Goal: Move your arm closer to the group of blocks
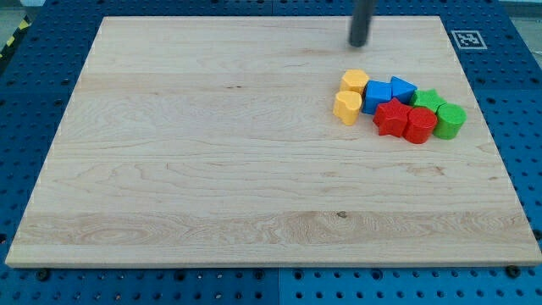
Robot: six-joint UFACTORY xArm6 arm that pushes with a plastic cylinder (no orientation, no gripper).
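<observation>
My tip (359, 44), a bare rod end effector with nothing to open or close, sits near the view's top above the yellow blocks (351, 93); slide down-view slowly, stopping just short of the cluster.

Only the rod shows: straight, dark grey to near black, round in section like a plain cylinder, cut off by the view's top. Its sides run parallel, no visible taper. Finish looks matte, a faint lighter sheen down one side. My tip (359, 45) is a blunt, flat-looking end, same dark colour as the shaft. No cables, screws, labels or markings can be made out; the outline is slightly blurred.
</observation>
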